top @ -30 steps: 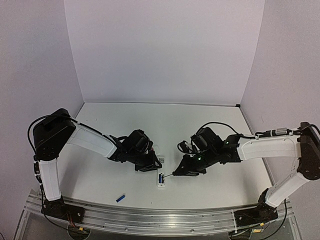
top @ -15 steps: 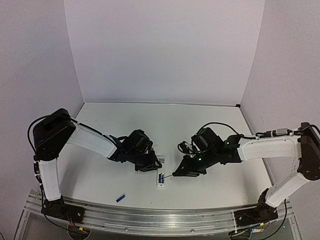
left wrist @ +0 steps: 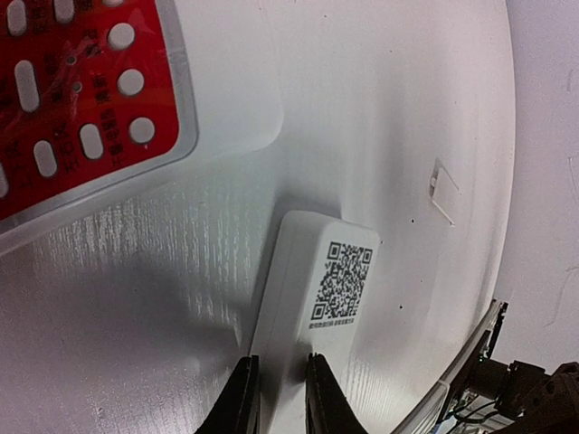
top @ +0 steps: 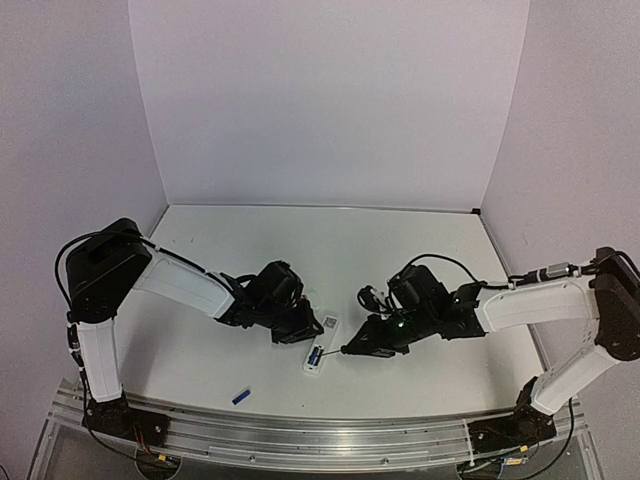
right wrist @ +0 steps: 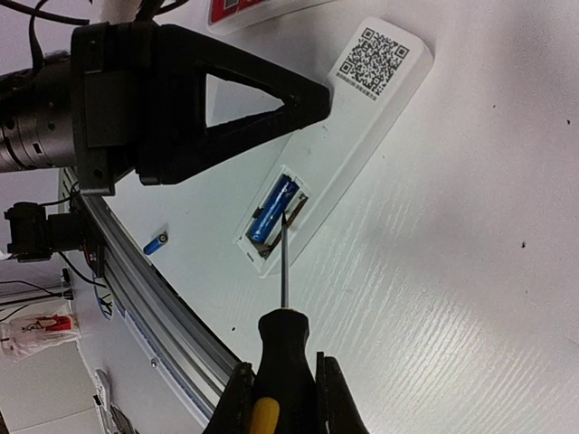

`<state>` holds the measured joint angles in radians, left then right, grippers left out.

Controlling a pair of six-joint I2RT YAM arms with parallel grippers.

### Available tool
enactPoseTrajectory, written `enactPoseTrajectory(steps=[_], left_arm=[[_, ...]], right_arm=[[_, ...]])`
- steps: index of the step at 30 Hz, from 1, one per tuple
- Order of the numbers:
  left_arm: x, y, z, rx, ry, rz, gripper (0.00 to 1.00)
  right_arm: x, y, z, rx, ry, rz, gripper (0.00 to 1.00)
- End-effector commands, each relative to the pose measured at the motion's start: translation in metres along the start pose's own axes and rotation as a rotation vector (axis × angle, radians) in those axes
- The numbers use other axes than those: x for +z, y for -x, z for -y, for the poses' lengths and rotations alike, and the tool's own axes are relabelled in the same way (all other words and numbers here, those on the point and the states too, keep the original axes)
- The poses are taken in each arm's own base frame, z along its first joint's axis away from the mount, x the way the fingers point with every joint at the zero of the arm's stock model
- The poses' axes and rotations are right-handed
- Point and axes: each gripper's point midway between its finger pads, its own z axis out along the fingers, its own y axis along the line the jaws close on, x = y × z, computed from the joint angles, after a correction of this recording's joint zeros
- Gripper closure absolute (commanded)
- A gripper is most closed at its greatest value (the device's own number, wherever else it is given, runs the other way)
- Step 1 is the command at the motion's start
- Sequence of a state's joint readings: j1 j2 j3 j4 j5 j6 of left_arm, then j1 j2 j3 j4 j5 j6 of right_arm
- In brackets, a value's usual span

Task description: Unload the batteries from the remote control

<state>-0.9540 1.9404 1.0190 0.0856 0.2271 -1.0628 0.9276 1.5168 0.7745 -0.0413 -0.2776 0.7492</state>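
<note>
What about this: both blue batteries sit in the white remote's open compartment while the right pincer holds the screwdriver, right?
No. Only one blue battery sits in the white remote's compartment; the other battery lies on the table, per the right wrist view. The right pincer does hold the screwdriver.

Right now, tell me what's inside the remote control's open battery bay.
In the bay of the remote control lies one blue battery. The screwdriver tip reaches in beside it, where the second slot looks bare. The battery covers whatever lies under it.
</note>
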Motion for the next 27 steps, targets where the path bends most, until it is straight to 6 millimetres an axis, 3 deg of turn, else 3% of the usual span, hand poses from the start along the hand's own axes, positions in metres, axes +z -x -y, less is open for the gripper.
enactPoseTrajectory(steps=[1, 15, 23, 27], left_arm=[[0.016, -0.067, -0.075, -0.081, 0.238, -0.160, 0.94], [0.011, -0.088, -0.099, -0.158, 0.329, -0.196, 1.00], [0.011, -0.092, -0.103, -0.165, 0.351, -0.215, 1.00], [0.009, -0.087, -0.101, -0.156, 0.352, -0.198, 1.00]], right_arm=[[0.014, 0.003, 0.007, 0.002, 0.028, 0.058, 1.00], [0.027, -0.003, 0.068, 0.024, -0.058, 0.247, 1.00], [0.040, -0.003, 0.068, 0.015, -0.015, 0.294, 1.00], [0.032, 0.001, 0.060, 0.004, 0.005, 0.315, 1.00]])
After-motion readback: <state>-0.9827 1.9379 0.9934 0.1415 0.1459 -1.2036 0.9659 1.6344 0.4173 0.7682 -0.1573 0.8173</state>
